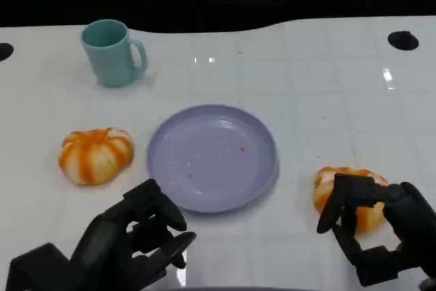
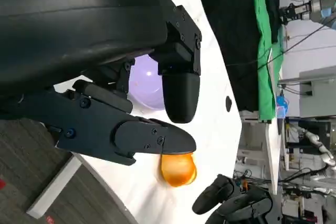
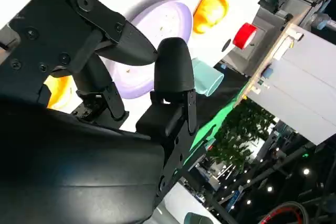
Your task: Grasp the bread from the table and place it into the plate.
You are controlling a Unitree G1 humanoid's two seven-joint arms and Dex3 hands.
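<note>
An orange-and-white pumpkin-shaped bread roll lies on the white table near its front edge, to the right of the round lavender plastic plate and apart from its rim. The plate holds no bread; a few small orange crumbs dot its bare surface. A second orange-and-white pumpkin-shaped roll sits on the table just left of the plate, not touching it. Behind that roll, near the far edge, stands a teal ceramic mug, upright with its handle turned to the right; what is inside cannot be seen.

The right hand is at the right-hand roll, its black fingers nearly closed in the air and not touching it, with the roll on the table. The left hand hangs over the table in front of the plate, fingers loosely curled and apart, holding nothing.
</note>
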